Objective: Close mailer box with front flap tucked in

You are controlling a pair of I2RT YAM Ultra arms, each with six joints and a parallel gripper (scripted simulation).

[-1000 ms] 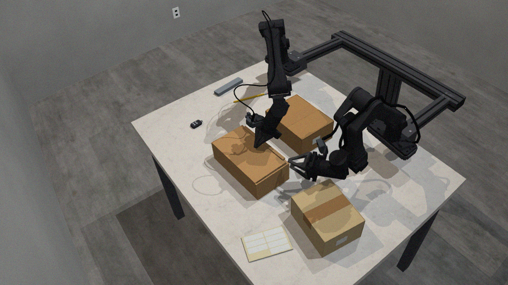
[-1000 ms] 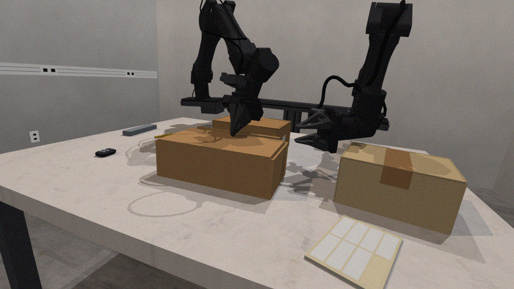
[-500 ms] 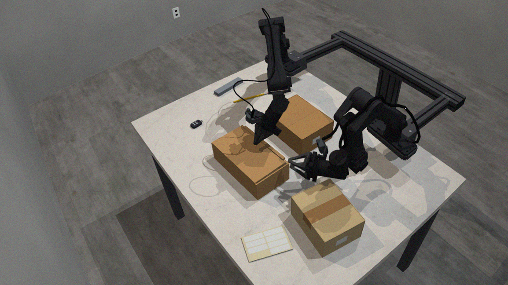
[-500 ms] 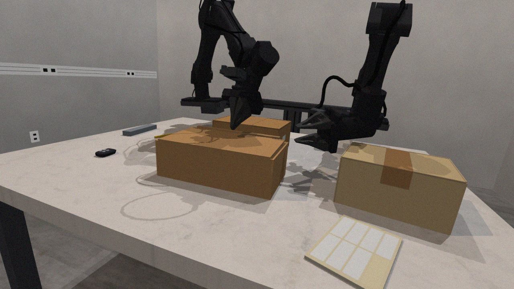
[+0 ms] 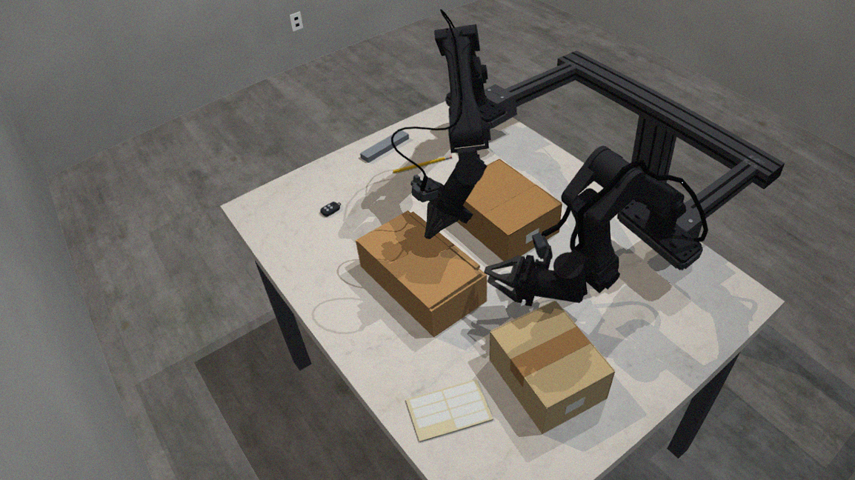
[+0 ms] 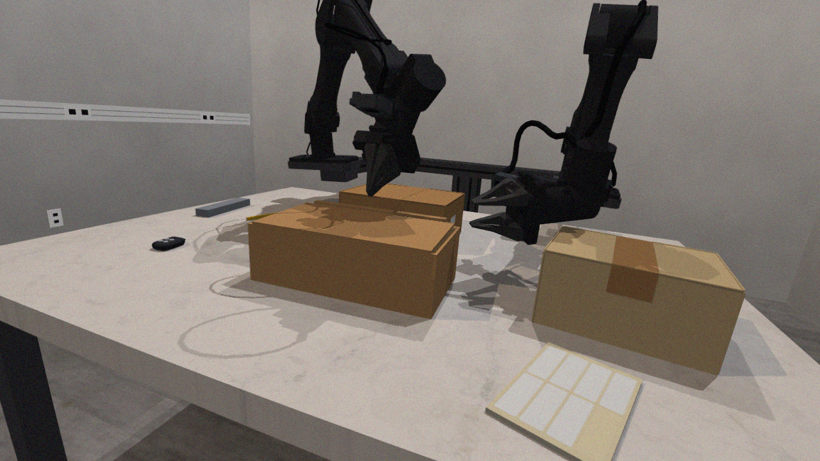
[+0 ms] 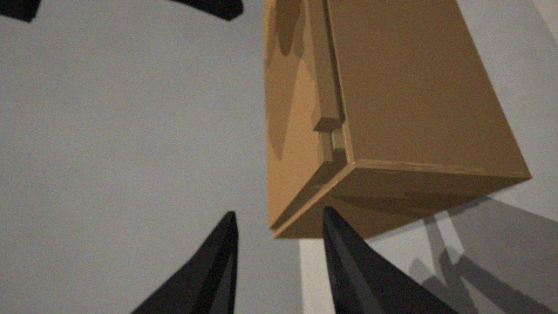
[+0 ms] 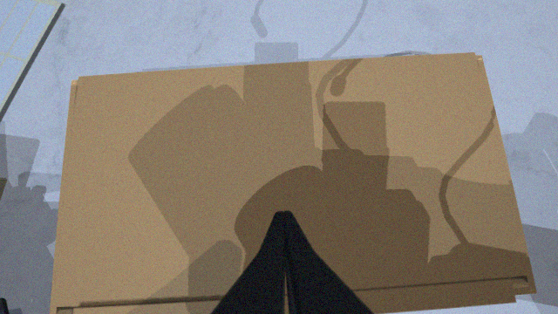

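The mailer box [image 5: 405, 266] [image 6: 338, 269] [image 7: 418, 87] [image 8: 153, 131] sits flat on the table, its lid down. A narrow raised strip [image 7: 324, 74] runs along the lid's edge by the arm-side wall, with a small gap and tab near the corner. A slit also shows along the lid's near end. The side flaps and contents are hidden. My right gripper [image 5: 429, 235] [image 6: 371, 194] [image 8: 283, 221] is shut and empty, over the lid near that edge; contact cannot be told. My left gripper [image 5: 490, 275] [image 6: 473, 212] [image 7: 280, 220] is partly open and empty, beside the box's near corner.
A closed brown box [image 5: 507, 196] [image 6: 407, 193] stands behind the mailer. A taped tan box [image 5: 551, 364] [image 6: 630, 309] and a label sheet [image 5: 447, 410] [image 6: 564, 395] lie on the other side. A pencil [image 5: 416, 165], grey bar [image 5: 383, 147] [image 6: 222, 207] and key fob [image 5: 330, 208] [image 6: 168, 243] lie beyond.
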